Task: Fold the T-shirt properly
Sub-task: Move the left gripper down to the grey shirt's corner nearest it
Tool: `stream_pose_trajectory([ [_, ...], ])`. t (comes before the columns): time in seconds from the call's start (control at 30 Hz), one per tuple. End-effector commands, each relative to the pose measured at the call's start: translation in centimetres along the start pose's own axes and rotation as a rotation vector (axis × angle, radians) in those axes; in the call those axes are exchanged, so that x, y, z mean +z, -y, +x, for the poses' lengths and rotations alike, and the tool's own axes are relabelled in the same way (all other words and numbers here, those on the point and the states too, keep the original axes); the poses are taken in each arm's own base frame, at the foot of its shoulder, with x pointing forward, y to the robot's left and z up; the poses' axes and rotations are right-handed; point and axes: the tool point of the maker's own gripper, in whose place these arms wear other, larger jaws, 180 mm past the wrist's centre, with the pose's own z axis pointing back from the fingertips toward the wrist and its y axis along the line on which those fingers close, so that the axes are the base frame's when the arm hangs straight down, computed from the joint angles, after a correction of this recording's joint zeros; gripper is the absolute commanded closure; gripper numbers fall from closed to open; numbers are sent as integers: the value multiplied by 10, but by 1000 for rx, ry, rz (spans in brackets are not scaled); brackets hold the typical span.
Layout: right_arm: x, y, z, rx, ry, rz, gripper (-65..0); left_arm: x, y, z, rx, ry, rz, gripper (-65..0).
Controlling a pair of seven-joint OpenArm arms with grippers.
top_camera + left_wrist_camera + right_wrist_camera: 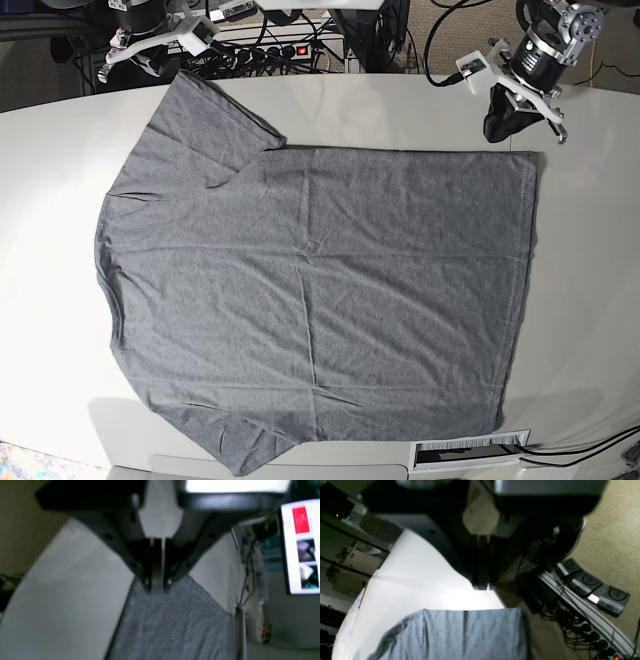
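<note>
The heather-grey T-shirt lies spread flat on the white table, sleeves to the left and hem to the right. My left gripper is at the far right, just behind the shirt's far hem corner. In the left wrist view its jaws stand together with the tips at the edge of the cloth; I cannot tell whether cloth is pinched. My right gripper is at the far left, behind the far sleeve. In the right wrist view it is shut and empty above the table, apart from the sleeve edge.
A power strip with cables lies behind the table's far edge. Foot pedals sit on the carpet beside it. A lit monitor stands off to the side. A white strip lies at the table's front edge.
</note>
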Motion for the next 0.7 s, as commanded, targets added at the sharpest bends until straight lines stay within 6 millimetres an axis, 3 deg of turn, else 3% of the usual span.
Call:
stream_pose_trajectory([
  [0.0,3,8,3,2,11,-26,0,0,-2,0,-13,15,-9,-23],
  [0.07,3,8,3,2,13,-29,0,-5,1,-11,-26,-1,-47,-27],
  [0.17,3,8,4,1,15,-29,-105,-12,7,-32,-67,-24,-89,-35],
  [0.3,2,10,5,7,21,-38,-121,-22,6,-62,-113,-61,-109,-127],
  [0.37,2,11,5,13,23,-42,-121,-24,3,-68,-130,-62,-112,-169],
  [0.67,2,13,6,23,28,-51,-121,-22,3,-76,-174,-31,-168,-190],
])
